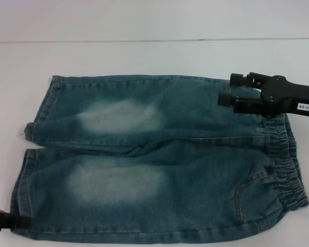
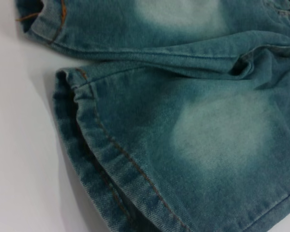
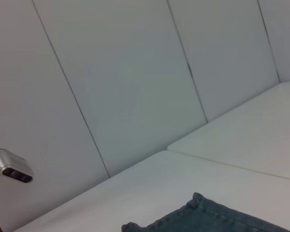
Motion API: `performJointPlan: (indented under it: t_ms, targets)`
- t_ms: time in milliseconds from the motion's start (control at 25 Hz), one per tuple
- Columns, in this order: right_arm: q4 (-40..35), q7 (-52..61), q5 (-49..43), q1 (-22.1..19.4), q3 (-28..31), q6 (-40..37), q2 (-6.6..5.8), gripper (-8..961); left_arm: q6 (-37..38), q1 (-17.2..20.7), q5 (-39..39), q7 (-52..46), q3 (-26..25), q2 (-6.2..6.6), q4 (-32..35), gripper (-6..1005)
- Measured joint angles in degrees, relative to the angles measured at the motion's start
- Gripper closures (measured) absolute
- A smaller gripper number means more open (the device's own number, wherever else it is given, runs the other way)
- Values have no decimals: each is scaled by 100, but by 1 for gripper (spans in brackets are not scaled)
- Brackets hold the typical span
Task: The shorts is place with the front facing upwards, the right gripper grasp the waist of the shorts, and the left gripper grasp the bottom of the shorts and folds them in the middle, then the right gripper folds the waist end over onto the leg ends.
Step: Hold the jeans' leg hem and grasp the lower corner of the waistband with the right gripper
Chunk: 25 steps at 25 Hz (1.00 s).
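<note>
Shorts [image 1: 159, 159] lay flat on the white bench [image 1: 144, 56], front side up, with a pale faded patch on each thigh. The waist [image 1: 286, 170], a gathered elastic band, lay at the right side of the head view; the leg ends [image 1: 28, 154], two straight-stitched hems with a narrow gap between them, lay at the left side. The right gripper [image 1: 225, 90], black and bearing a small white label, hung over the far corner of the garment near the waist; its two fingers [image 1: 239, 78] pointed toward the legs with a clear gap between them and held nothing. The left gripper [image 1: 2, 222] showed only as a black part at the near-left corner, beside the near leg hem; whether its fingers were open or closed could not be told. The left wrist view showed the near leg hem [image 2: 87, 145] close up, with orange stitching. The right wrist view showed one denim corner [image 3: 203, 217] on the bench.
</note>
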Motion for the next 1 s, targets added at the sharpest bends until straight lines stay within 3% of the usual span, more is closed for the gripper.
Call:
performJointPlan:
  t_ms: [160,320,400,600,680,840,1000]
  targets:
    - [-29,152,-2,-4,55,-6,-47,58,-23,-36,-60,-24,-135,-11,0,971]
    - [-262,841,-37,9,32,-19,-221,58,-16,-138,-233,-49,-369,-20,-26,972]
    - [-464,1515,-248,47,-64,13,-393,58,-51,-201,-272,-86,-498,-57,8,972]
    - [-660,2494,-1024,171,-634,-119,-1008,57,-250,-356,-290,-141,-732,-143,125,972]
    - [-741,2533,-1308,208,-756,-393,-1146,57,-349,-432,-303,-179,-804,-134,98,972]
    - [-1163,2065,-1822,177,-791,-1149,-1180,58,-424,-551,-360,-202,-924,-105,36,972]
    - [-1226,1959,-2337,178,-814,-1366,-1176,58,-556,-597,-467,-202,-935,-94,1,971]
